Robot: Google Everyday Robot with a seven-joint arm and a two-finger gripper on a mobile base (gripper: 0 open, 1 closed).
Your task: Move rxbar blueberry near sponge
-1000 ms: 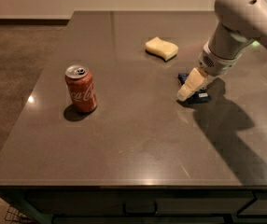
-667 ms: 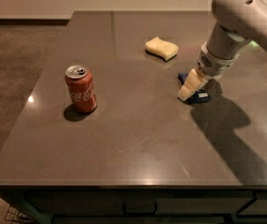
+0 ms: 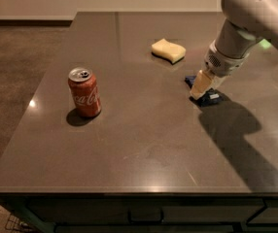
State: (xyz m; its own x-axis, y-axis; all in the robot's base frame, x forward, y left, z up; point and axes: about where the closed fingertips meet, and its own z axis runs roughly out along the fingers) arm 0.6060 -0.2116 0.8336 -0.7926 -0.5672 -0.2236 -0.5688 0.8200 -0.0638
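Observation:
The rxbar blueberry (image 3: 208, 99) is a flat dark blue bar lying on the table at centre right, partly hidden under the gripper. The gripper (image 3: 199, 86), with cream-coloured fingers, points down right over the bar and touches or nearly touches it. The sponge (image 3: 168, 50) is a pale yellow wavy block lying farther back and to the left of the bar, a short gap away.
A red Coca-Cola can (image 3: 84, 91) stands upright at the left of the dark grey table (image 3: 144, 144). The white robot arm (image 3: 255, 18) reaches in from the upper right. The table's front edge runs along the bottom.
The gripper and the bar beneath it have shifted only slightly; sponge and can have not moved.

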